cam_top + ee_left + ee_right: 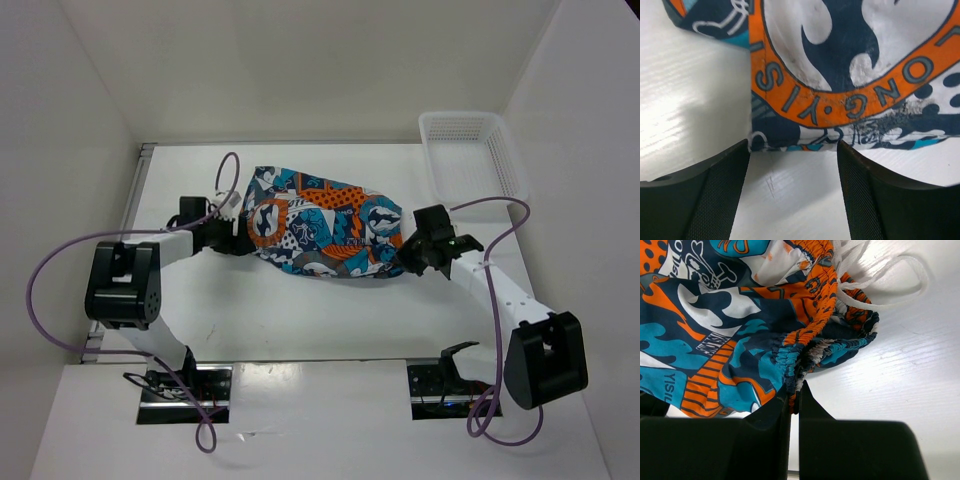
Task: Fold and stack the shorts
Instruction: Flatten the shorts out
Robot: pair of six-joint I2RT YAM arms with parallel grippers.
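Note:
The shorts point(320, 223), printed in orange, teal, white and black, lie spread across the middle of the white table point(300, 320). My left gripper point(243, 238) is open at their left edge; in the left wrist view the hem point(795, 142) lies just beyond the fingertips point(720, 175), with bare table between the jaws. My right gripper point(403, 256) is shut on the shorts' elastic waistband point(795, 380) at the right end. The white drawstring point(880, 285) trails beside the waistband.
A white mesh basket point(470, 150) stands at the back right of the table. White walls close in the left, back and right sides. Purple cables loop from both arms.

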